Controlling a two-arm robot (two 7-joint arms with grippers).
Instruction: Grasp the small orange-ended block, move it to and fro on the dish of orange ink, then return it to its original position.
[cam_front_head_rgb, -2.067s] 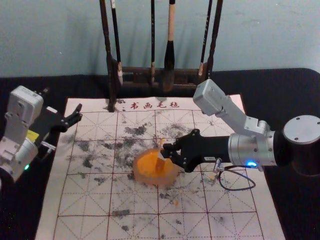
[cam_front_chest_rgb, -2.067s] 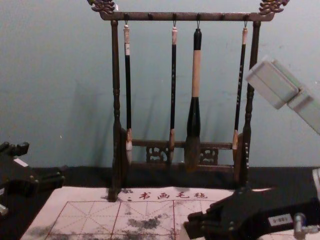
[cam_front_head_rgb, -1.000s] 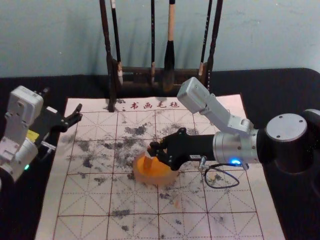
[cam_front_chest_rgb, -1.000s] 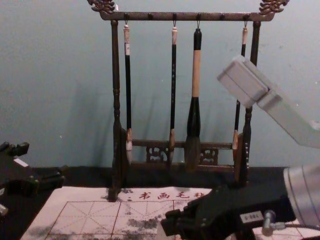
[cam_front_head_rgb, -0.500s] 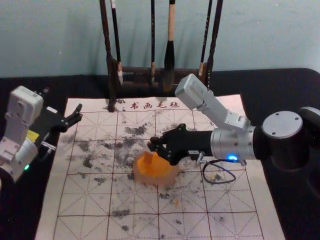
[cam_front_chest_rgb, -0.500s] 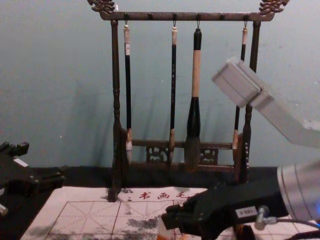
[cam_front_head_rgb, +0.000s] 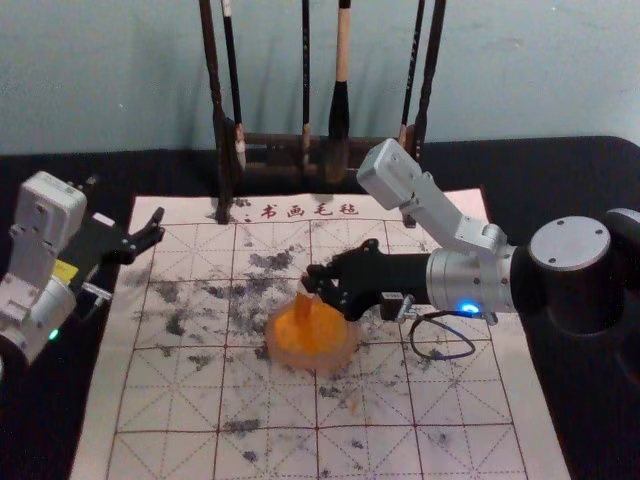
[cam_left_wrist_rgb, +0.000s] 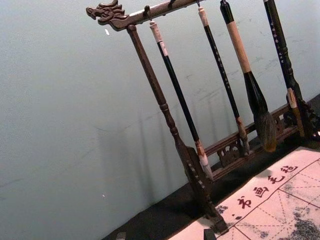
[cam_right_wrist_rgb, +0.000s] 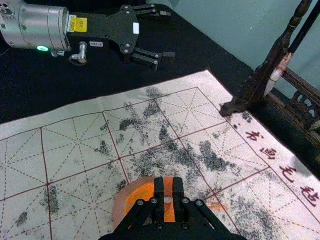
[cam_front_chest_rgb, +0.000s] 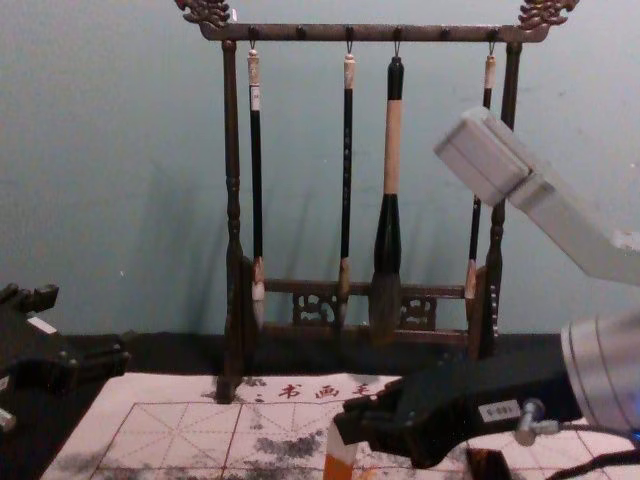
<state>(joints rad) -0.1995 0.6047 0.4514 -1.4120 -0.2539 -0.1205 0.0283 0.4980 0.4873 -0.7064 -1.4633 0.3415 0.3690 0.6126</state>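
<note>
The robot's right gripper (cam_front_head_rgb: 313, 281) pinches a small orange-ended block (cam_front_head_rgb: 303, 306) over a dish of orange ink (cam_front_head_rgb: 282, 352), its two fingers (cam_right_wrist_rgb: 159, 192) pressed against opposite sides of the piece. The block is held with its orange end down, its pale upper part at the fingertips, above the far part of the dish. Whether the orange end touches the ink cannot be told. The right arm (cam_front_head_rgb: 470, 280) reaches in from the right of the dish.

The left gripper (cam_front_head_rgb: 125, 198) is parked well apart from the dish, to its left and farther back, its fingers spread with nothing between them. Beneath the dish lies a pale calligraphy mat (cam_front_head_rgb: 470, 405) ruled in red squares and blotched with dark ink, with orange marks near the dish, on a black-covered table (cam_front_head_rgb: 585, 180). Beyond the dish stands a dark wooden rack (cam_front_head_rgb: 270, 155) with four hanging brushes (cam_front_chest_rgb: 390, 150), one far thicker than the others.
</note>
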